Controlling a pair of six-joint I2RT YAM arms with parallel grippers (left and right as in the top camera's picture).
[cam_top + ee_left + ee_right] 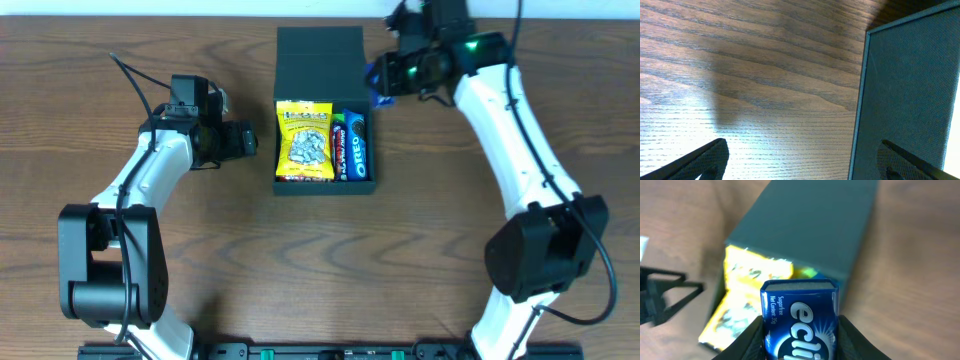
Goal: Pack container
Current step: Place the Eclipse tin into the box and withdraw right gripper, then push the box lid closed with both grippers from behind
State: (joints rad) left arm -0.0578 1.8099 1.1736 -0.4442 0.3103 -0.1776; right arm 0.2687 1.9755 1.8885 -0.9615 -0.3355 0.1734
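R claw (800,347) pinching gum pack (799,312) by container (810,230), rear R edge, L claw (250,140) spread, by L wall

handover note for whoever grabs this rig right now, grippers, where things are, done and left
Right gripper: shut on the blue Eclipse gum pack, held up by the container's far right corner, not yet inside.
Left gripper: open, empty, low by the container's left wall.
Container: lid flap open; yellow snack bag and Oreo pack lie inside.
Left to do: place the gum pack in, close the lid.
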